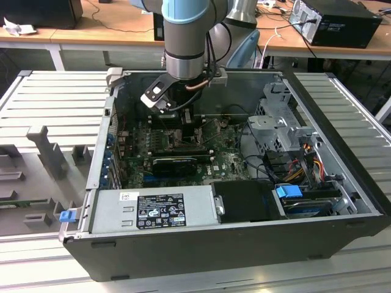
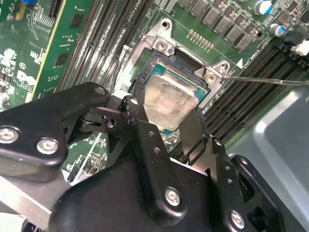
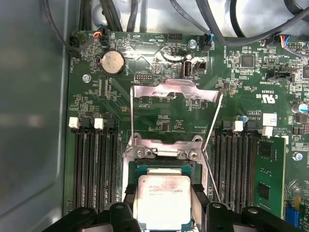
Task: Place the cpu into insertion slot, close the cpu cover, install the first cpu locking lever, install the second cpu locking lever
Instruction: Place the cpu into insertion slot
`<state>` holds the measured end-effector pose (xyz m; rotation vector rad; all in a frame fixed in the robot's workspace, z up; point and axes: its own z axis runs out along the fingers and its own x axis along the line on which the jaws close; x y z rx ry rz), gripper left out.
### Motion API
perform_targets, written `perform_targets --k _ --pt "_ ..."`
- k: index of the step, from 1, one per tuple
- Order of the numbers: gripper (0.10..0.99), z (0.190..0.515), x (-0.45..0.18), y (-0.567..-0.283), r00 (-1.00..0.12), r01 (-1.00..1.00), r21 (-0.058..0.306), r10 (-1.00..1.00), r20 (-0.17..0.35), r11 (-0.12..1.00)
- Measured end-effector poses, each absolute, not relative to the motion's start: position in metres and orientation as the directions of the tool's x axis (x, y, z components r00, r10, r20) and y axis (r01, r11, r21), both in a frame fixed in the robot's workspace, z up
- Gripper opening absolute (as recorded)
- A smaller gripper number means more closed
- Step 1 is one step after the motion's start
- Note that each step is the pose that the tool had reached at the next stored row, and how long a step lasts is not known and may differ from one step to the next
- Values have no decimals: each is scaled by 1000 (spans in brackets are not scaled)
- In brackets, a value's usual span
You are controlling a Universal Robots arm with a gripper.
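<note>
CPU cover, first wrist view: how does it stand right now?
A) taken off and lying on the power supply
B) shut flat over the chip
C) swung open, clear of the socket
C: the cpu cover is hinged back past the insertion slot, green board showing through its window, and the cpu sits uncovered in the gripper.
</note>
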<state>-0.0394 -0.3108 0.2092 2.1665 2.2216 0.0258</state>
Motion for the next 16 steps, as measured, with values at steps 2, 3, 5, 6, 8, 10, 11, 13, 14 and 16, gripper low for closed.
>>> perform_targets --k 2,3,5,6,8,10,11,13,14,16 --pt "529 207 -39 -312 -23 999 39 1000 -16 24" --pt "529 207 -39 -312 -23 999 39 1000 -16 23" --pt "529 206 -39 -312 -21 999 39 1000 -16 22" --pt "529 206 -39 -313 -20 999 39 1000 -16 20" --pt "529 203 -39 -313 -20 999 39 1000 -16 20" --pt "529 202 -39 -313 -20 999 39 1000 -16 20" --pt "529 202 -39 -313 -20 999 39 1000 -16 20" --pt "529 202 -39 -313 -20 999 39 1000 -16 20" --pt "529 202 -39 -313 -20 999 39 1000 -16 20" --pt "541 202 -39 -313 -20 999 39 1000 -16 20"
